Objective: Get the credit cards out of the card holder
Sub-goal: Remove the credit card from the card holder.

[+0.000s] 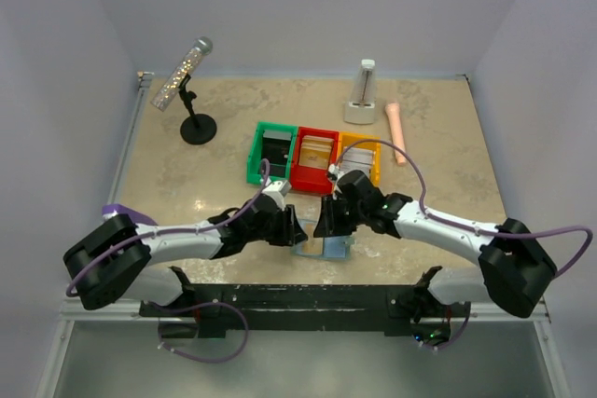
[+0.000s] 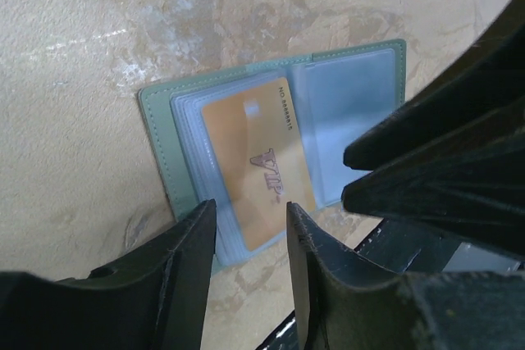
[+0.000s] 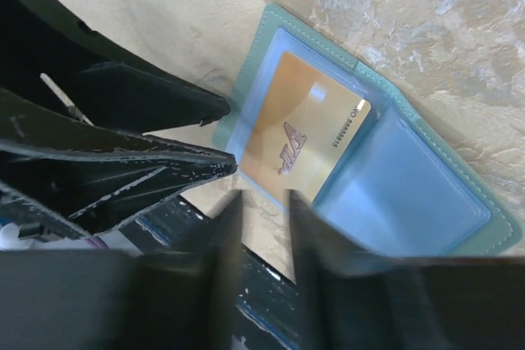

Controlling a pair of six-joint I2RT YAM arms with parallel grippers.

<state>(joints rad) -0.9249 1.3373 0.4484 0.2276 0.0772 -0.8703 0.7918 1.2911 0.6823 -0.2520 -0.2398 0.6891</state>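
The card holder [image 1: 328,249] lies open on the table near the front edge, between both grippers. It has a grey-green outside [image 2: 156,133] and two pale blue pocketed panels [image 3: 410,194]. A gold credit card marked VIP [image 2: 256,161] sits in one panel's pocket, also seen in the right wrist view [image 3: 302,133]. The other panel looks empty. My left gripper [image 2: 250,223] is open and empty, hovering just above the holder's near edge below the card. My right gripper [image 3: 261,206] is open and empty, also above the near edge. The two grippers [image 1: 297,230] [image 1: 325,223] are close together.
Green [image 1: 270,154], red [image 1: 315,159] and yellow [image 1: 362,157] bins stand in a row behind the holder. A microphone on a black stand [image 1: 191,100] is at the back left. A white stand [image 1: 362,95] and a pink object [image 1: 396,132] are at the back right. A black rail [image 1: 298,297] runs along the near edge.
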